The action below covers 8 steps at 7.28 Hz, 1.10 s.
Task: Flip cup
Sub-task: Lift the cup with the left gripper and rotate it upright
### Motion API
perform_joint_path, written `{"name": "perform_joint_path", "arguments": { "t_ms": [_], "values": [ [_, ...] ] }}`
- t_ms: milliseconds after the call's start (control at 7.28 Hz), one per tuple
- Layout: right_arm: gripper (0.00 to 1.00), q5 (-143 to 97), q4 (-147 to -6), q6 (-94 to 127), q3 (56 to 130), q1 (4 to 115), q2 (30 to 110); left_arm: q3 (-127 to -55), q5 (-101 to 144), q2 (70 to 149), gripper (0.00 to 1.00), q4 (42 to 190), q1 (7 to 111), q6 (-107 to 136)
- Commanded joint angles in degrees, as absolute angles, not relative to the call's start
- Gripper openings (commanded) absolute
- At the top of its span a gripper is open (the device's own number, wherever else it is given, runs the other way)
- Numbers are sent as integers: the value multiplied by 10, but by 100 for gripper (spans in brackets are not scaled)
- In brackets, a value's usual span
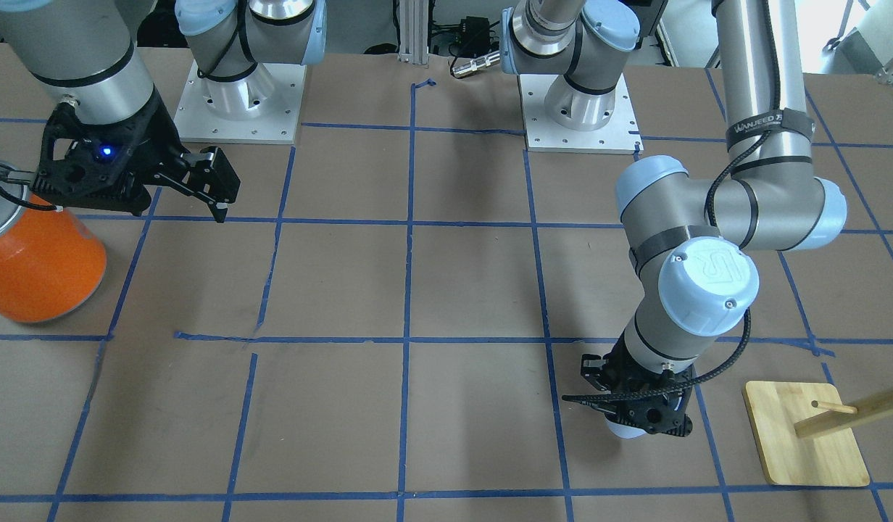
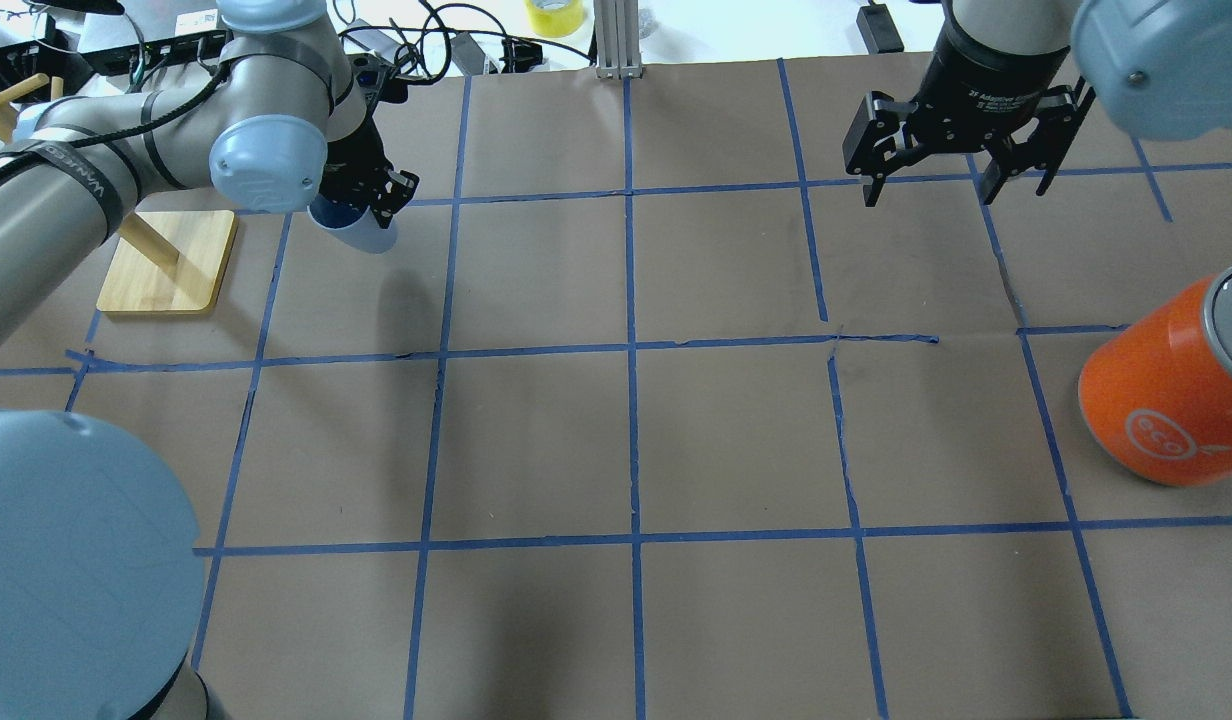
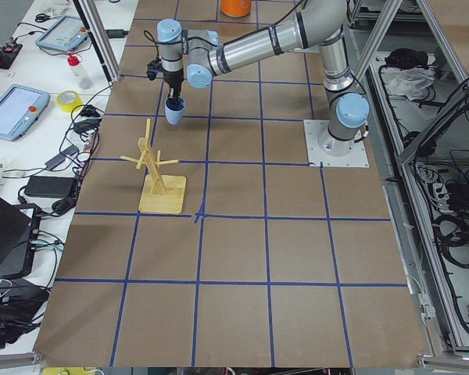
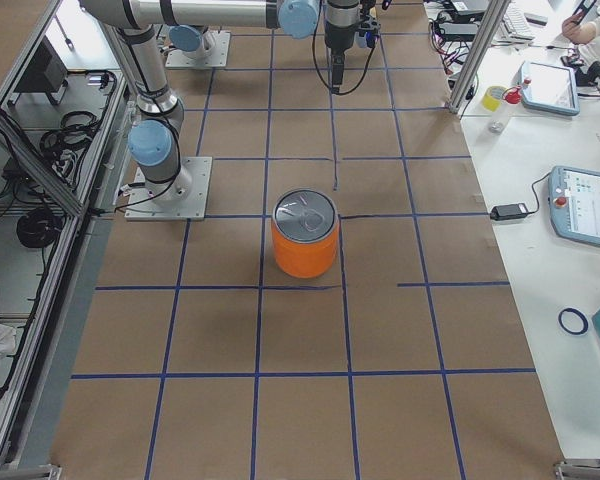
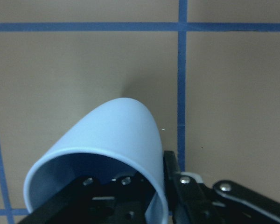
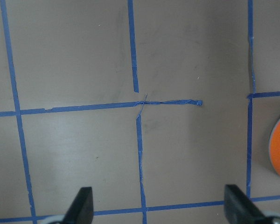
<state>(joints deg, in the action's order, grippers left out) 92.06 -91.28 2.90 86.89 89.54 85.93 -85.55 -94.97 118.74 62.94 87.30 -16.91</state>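
Note:
The pale blue cup (image 2: pixel 364 234) is at the table's far left, held by my left gripper (image 2: pixel 361 205), which is shut on its wall. In the left wrist view the cup (image 5: pixel 116 140) has its open mouth toward the camera and its base toward the table, with one finger inside the rim and one outside. In the front view the cup (image 1: pixel 624 429) peeks out under the left gripper (image 1: pixel 638 413). It hangs clear of the table. My right gripper (image 2: pixel 956 185) is open and empty above the far right of the table.
A large orange can (image 2: pixel 1166 400) with a silver top stands at the right. A wooden peg stand (image 2: pixel 171 262) on a square base sits just left of the cup. Blue tape lines grid the brown table (image 2: pixel 626 440).

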Motion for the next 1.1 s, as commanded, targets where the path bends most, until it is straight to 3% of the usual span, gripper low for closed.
{"name": "perform_joint_path", "arguments": {
  "t_ms": [0,412,550,962],
  "values": [
    [100,923,-912,29,869,896,860,-854,-954,1205,0,661,847,-173],
    [100,922,-914,32,869,896,859,-858,-955,1213,0,659,846,-168],
    [100,923,-913,32,869,896,860,-860,-960,1213,99,659,846,-167],
    [100,923,-913,32,869,896,860,-855,-960,1171,100,674,852,-155]
  ]
}}
